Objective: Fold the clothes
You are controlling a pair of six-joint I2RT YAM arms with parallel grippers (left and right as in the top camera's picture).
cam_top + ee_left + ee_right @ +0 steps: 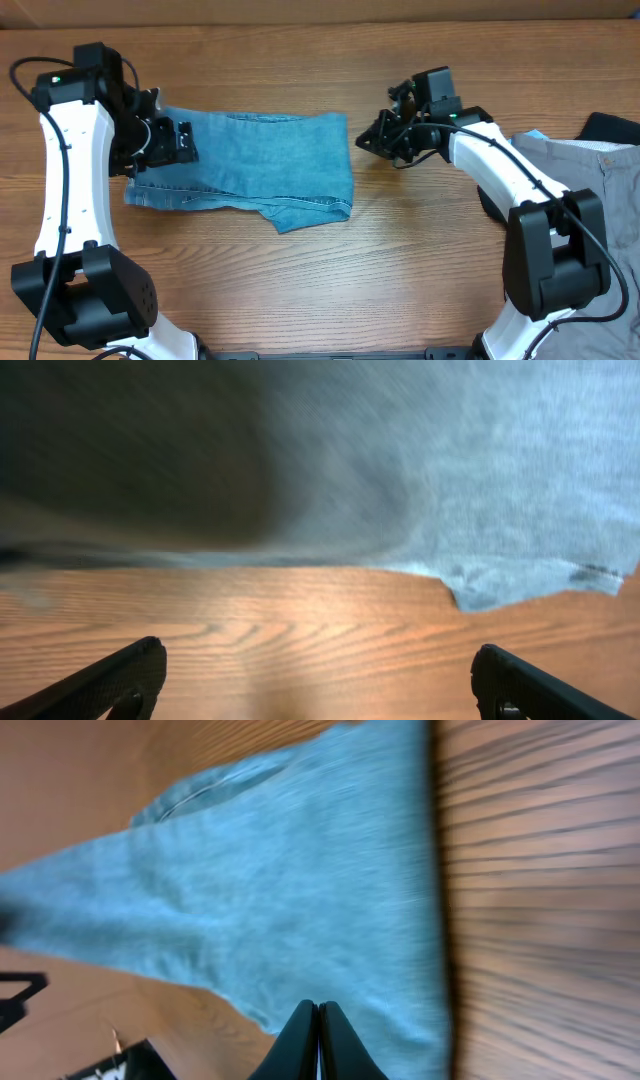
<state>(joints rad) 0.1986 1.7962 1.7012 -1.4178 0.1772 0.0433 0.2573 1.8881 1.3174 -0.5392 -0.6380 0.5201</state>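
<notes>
From overhead, the light-blue denim jeans (pixel 250 165) lie on the brown wooden table (pixel 300 290) as a compact, roughly rectangular bundle. They look folded at least once, though the lower edge is ragged, with a flap sticking out at the lower right. By my judgement one more fold or some squaring-up is left. The left gripper (pixel 165 145) sits over the jeans' left end. The right gripper (pixel 372 140) hangs just beside their right edge, apart from the cloth. Below the jeans there is broad bare wood to work in. Well to their right lie plain grey trousers (pixel 590 175) and a black garment (pixel 612 125), which narrow the room on that side. In the left wrist view the fingers (pixel 120 675) are spread wide over bare wood with nothing between them, and the jeans' uneven edge lies just beyond. The right wrist view is blurred. Its fingers (pixel 305 1040) are pressed together above the denim, and no cloth is caught between them.
</notes>
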